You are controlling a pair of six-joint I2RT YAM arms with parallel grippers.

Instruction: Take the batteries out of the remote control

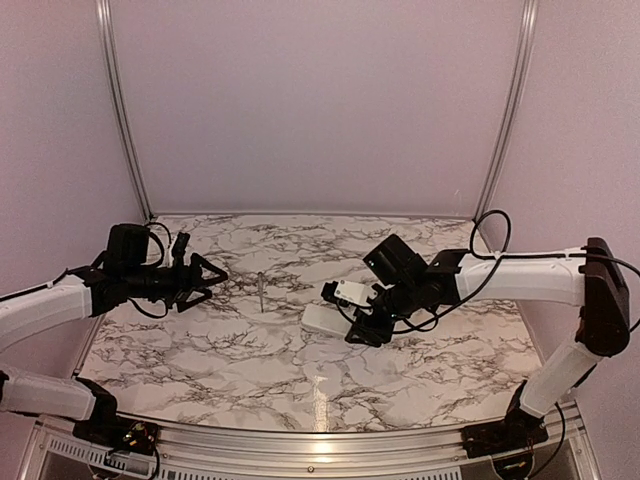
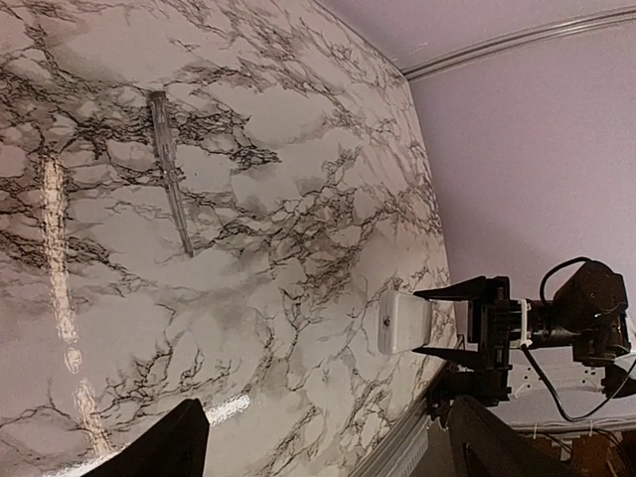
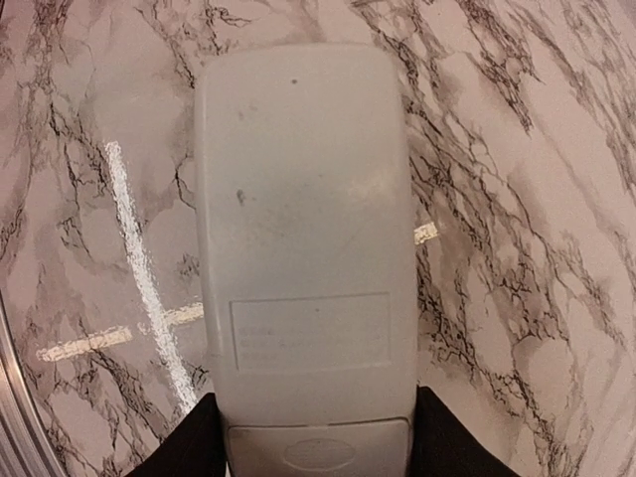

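Remote [image 3: 303,229], cover [image 3: 318,452] still on, is clamped at its cover end by the right tool [image 3: 316,432], near the counter's [image 1: 200,370] middle. Left tool [image 1: 213,280] gapes empty. Best: hold steady, leave the cover free to slide.

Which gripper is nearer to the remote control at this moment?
Right. The right gripper has its fingers on both sides of the remote control at one end. The left gripper hangs far to its left, beyond the grey tool.
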